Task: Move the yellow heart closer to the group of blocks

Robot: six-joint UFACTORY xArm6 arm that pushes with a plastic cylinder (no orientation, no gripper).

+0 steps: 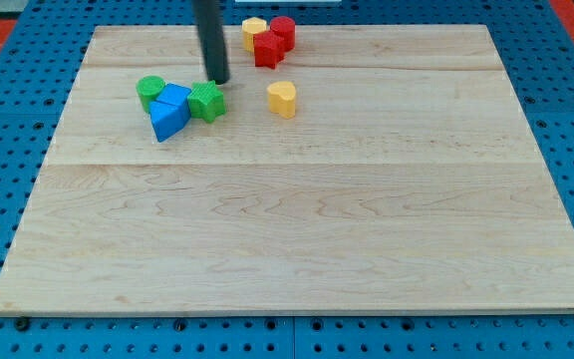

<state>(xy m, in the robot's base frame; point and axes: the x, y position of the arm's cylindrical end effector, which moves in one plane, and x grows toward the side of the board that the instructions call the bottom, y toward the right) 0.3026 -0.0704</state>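
Not done yet. Find the small yellow plastic heart [281, 99] alone on the pale wooden tabletop [297, 249], toward 12 o'clock of the board, touching nothing. Look to 9 o'clock of it for a bunch: a bumpy green plastic block [206, 101], blue plastic blocks [170, 113] with pointed corners, and a round green plastic block [149, 92], all pressed together. Look to 12 o'clock of the heart for a second bunch: red plastic blocks [275, 42] and a small yellow plastic block [254, 27], right by the far edge. Hard to say where to aim.

Spot my tip [218, 80] down on the wood, just at 12 o'clock of the bumpy green block, maybe touching it, and apart from the heart. No jaws on this end effector, just a plain dark rod: nothing to open or shut, and holding nothing.

Left to do, most likely: get round to 9 o'clock of the heart, then push it away from the green and blue bunch. Lots of bare wood at 3 and 6 o'clock of the heart for that. Less room at 12 o'clock, with the red bunch and the board's edge close.
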